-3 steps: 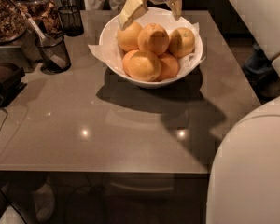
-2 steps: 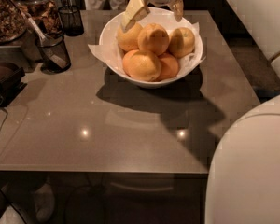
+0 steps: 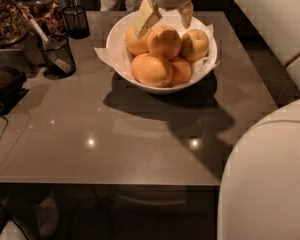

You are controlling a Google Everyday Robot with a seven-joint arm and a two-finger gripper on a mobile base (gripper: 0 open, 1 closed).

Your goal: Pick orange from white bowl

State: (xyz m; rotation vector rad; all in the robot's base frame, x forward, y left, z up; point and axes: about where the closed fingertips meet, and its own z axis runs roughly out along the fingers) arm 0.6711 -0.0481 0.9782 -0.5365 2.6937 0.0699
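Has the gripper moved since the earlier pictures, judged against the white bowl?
Yes, slightly. The gripper, open above the top orange, has come a little lower in the view, toward the oranges, while the white bowl stays in place.

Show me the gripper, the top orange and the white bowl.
gripper (image 3: 164, 24): camera view, between its open fingertips, over the bowl.
top orange (image 3: 164, 43): camera view, middle of skin.
white bowl (image 3: 162, 89): camera view, front outer wall.

High oblique, seemingly behind end effector (image 3: 162, 25)
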